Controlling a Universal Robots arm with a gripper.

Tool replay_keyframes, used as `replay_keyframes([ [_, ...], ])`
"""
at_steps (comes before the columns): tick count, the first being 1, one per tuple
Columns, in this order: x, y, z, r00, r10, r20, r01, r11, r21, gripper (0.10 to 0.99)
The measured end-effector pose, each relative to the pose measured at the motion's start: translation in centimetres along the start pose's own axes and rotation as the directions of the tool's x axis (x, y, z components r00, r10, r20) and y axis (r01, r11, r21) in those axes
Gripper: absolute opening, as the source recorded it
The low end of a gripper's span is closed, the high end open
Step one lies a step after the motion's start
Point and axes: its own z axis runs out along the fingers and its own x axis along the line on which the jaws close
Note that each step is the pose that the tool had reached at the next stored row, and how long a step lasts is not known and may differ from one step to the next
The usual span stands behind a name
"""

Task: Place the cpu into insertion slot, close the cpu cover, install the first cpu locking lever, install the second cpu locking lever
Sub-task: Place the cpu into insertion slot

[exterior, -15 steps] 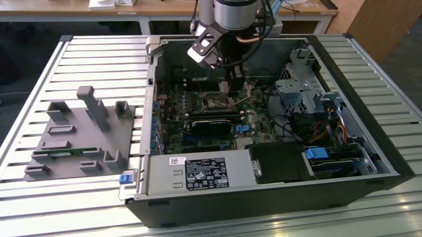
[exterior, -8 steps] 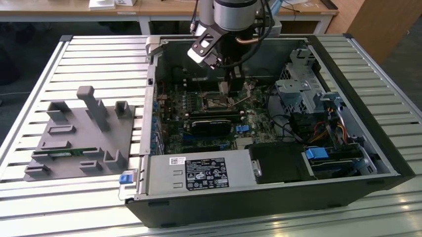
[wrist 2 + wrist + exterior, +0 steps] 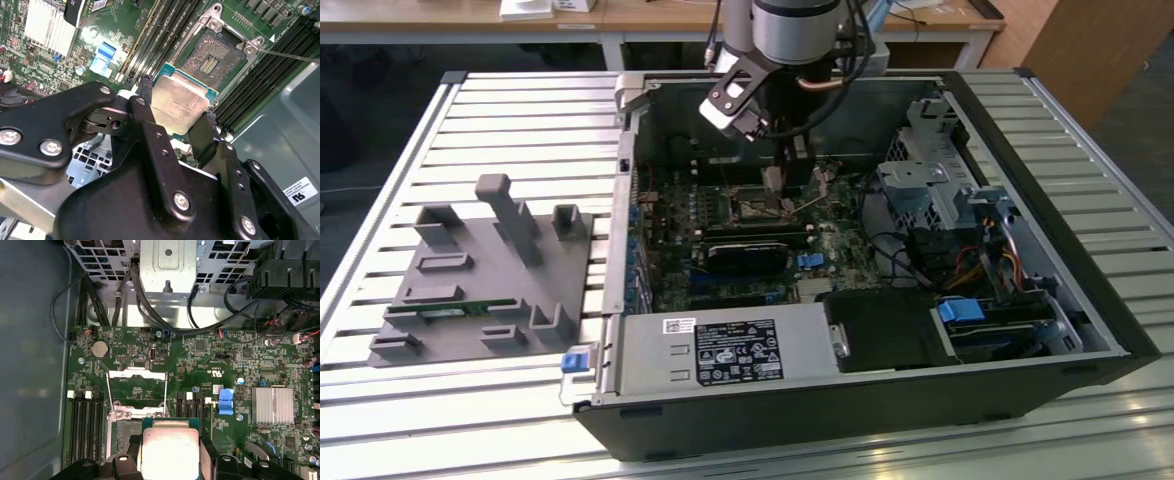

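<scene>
Your gripper was clamped on the cpu. In the exterior view, the open insertion slot lay just beside it, at about seven o'clock.

— How does the arm stand?

— In the exterior view it hangs from above, near upright, with the hand pointing straight down.

— And the fingers?

— Two black fingers, set against opposite edges of the cpu. The chip lies flat between their tips, clamped there in both wrist views.
</scene>
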Motion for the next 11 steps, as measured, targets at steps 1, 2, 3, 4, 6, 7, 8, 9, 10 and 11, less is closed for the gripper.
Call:
replay_keyframes([
  [1,0.0,0.0,0.03,1.0,0.0,0.0005,0.0,1.0,0.0,0.541],
  [2,0.0,0.0,0.04,1.0,0.0,0.0008,0.0,1.0,0.0,0.541],
  [3,0.0,-0.01,0.05,1.0,0.0,0.001,0.0,1.0,0.0,0.541],
  [4,0.0,-0.01,0.06,1.0,0.0,0.001,0.0,1.0,0.0,0.541],
  [6,0.0,-0.01,0.09,1.0,0.0,0.0009,0.0,1.0,0.0,0.541],
  [7,0.0,-0.01,0.11,1.0,0.0,0.0009,0.0,1.0,0.0,0.541],
  [8,0.0,-0.01,0.13,1.0,0.0,0.0008,0.0,1.0,0.0,0.541],
  [9,0.0,-0.01,0.15,1.0,0.0,0.0008,0.0,1.0,0.0,0.541],
  [10,0.0,-0.01,0.17,1.0,0.0,0.0008,0.0,1.0,0.0,0.541],
  [11,0.01,-0.02,0.19,1.0,0.0,0.0008,0.0,1.0,0.0,0.541],
])
